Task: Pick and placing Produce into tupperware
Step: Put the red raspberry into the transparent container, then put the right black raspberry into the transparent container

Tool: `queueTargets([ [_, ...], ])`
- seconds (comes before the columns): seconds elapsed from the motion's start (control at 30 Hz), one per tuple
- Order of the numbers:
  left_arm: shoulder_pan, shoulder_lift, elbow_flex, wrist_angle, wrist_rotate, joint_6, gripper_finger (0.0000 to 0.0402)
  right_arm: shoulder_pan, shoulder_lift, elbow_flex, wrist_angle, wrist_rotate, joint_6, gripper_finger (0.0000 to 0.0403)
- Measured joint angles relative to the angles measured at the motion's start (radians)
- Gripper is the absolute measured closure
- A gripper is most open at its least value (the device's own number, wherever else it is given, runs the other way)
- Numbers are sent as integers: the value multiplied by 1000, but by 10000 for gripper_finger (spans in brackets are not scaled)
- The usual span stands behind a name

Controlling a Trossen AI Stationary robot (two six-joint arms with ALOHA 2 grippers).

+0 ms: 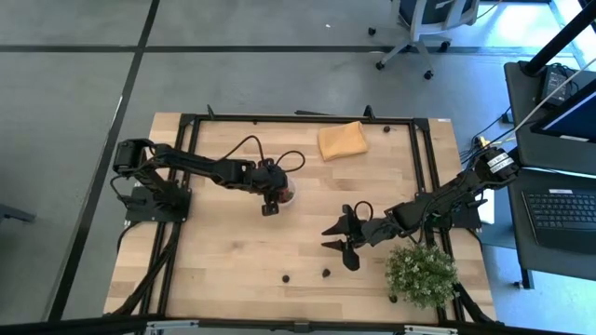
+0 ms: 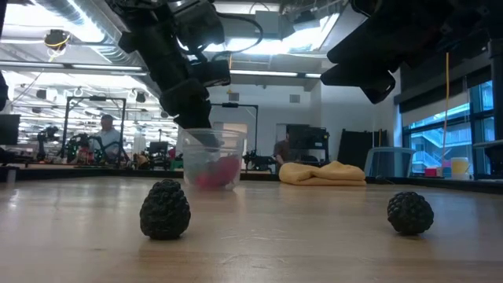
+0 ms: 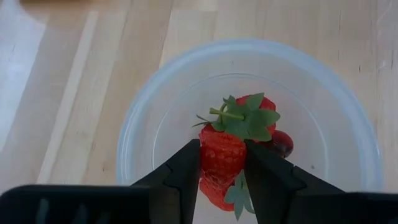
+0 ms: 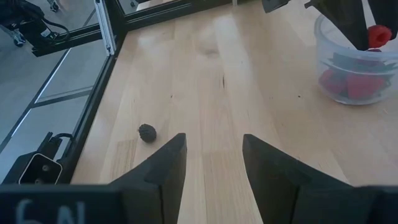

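Note:
The tupperware [image 1: 289, 193] is a small round translucent cup standing on the wooden table left of centre; it also shows in the low view [image 2: 211, 161] and the right wrist view [image 4: 351, 68]. It holds red strawberries [image 3: 260, 104] and a maroon berry [image 3: 282, 143]. My left gripper [image 3: 222, 149] reaches into its mouth, shut on a red raspberry [image 3: 222, 157]. Two dark berries [image 1: 286, 277] [image 1: 326, 273] lie on the table near its front edge. My right gripper [image 1: 337, 237] hovers open right of centre, with nothing between its fingers. My left gripper pinches the raspberry's red body [image 3: 222, 163] between its two fingers. The fingers slant down from above into the cup's mouth. The raspberry hangs at about rim height [image 4: 378, 34], above the fruit in the cup.
An orange-yellow folded cloth [image 1: 342, 140] lies at the far side of the table. A bushy green plant [image 1: 421, 272] stands at the near right corner, beside my right arm. A black frame [image 1: 279, 118] runs round the table top. Bare wood lies between the cup and the dark berries.

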Motion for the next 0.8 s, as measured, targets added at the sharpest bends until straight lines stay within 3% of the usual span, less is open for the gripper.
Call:
queueTargets([
  [0.5,0,-2,13,2,6,1,274,0,0,0,0,0,3,242],
  [0.8,-56,-136,116,40,19,0,272,1,0,0,23,0,6,242],
])
